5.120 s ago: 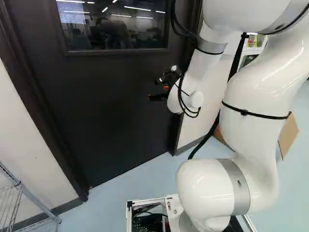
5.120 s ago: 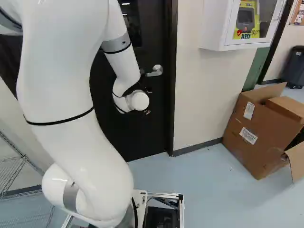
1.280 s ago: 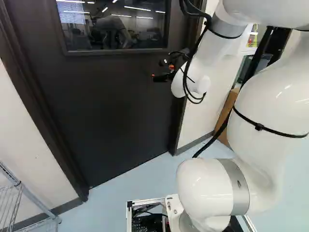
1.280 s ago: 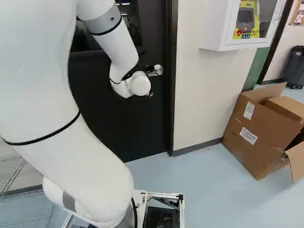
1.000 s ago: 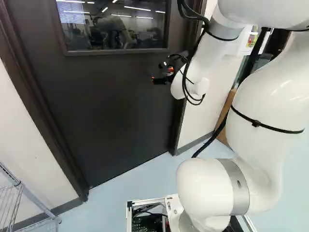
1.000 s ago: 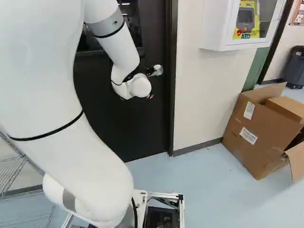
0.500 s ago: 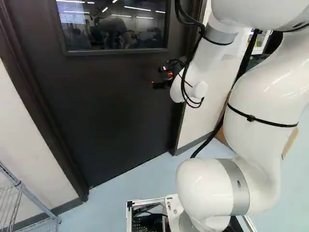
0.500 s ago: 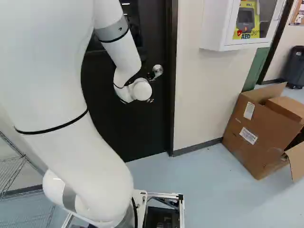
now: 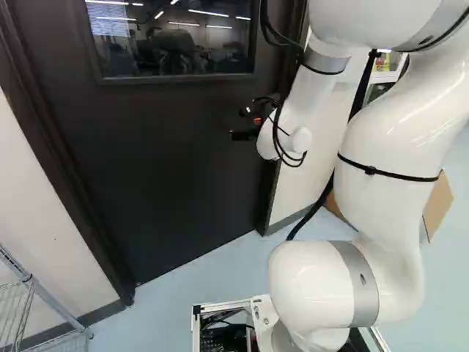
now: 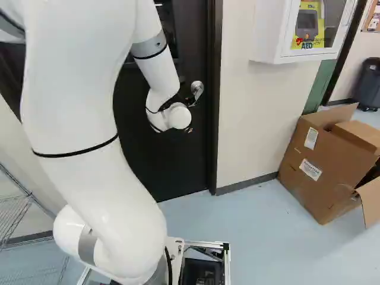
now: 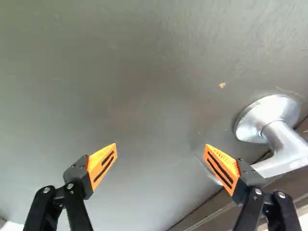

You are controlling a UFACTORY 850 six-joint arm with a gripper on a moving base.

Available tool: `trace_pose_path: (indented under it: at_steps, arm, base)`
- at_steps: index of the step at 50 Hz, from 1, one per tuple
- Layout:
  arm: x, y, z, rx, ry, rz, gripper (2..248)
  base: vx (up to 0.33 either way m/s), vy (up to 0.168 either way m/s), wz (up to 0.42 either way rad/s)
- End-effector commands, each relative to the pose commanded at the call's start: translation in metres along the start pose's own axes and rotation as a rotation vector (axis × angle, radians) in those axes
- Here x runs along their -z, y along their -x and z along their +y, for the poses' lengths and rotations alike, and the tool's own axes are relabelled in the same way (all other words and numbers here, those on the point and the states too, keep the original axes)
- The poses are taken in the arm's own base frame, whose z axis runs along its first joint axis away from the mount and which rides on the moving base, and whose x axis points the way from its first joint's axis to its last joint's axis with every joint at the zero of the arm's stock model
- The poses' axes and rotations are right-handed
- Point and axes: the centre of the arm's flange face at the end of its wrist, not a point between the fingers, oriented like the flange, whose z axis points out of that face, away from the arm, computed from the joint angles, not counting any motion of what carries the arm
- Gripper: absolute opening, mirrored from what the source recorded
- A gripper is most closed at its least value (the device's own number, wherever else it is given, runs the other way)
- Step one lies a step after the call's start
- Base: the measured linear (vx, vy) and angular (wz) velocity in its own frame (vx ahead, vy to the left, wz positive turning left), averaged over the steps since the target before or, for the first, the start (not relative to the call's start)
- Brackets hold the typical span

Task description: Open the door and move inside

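Note:
The dark door (image 9: pixel 176 169) stands shut in its frame. My gripper (image 9: pixel 245 126) is in front of it, near the handle side. In the right base view, the silver handle (image 10: pixel 198 89) has its lever tilted down, and the wrist hides my fingers. Seen from the wrist, my gripper (image 11: pixel 161 146) is open, with only the door's surface between its orange pads (image 11: pixel 103 165). The handle's round base (image 11: pixel 270 116) lies outside one finger; its lever (image 11: pixel 284 151) runs to that finger and passes partly behind it. Whether they touch, I cannot tell.
A wire rack (image 9: pixel 29 308) stands by the wall left of the door. Right of the door frame (image 10: pixel 215 113) are a white wall cabinet (image 10: pixel 270 32) and an open cardboard box (image 10: pixel 323 172) on the floor. A dark bin (image 10: pixel 368 83) is farther back.
Over the last second my arm has brought the gripper lower along the door. The handle's lever, nearly level before, has turned downward. Base and door have not moved.

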Motion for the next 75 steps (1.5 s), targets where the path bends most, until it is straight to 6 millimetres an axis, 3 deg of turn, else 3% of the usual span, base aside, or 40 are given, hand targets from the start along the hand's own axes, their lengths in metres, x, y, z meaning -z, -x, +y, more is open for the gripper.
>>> trace_pose_path:
  at_steps: [25, 51, 75]
  arm:
    - [-0.05, 0.02, 0.01, -0.009, -0.022, -0.02, 247]
    - [-0.094, 0.013, 0.003, 0.011, -0.059, 0.008, 247]
    - [-0.136, 0.002, -0.015, 0.052, -0.125, 0.049, 247]
  base:
    - [-0.002, 0.0, 0.0]
    - [0.0, 0.0, 0.0]
    - [0.0, 0.0, 0.0]
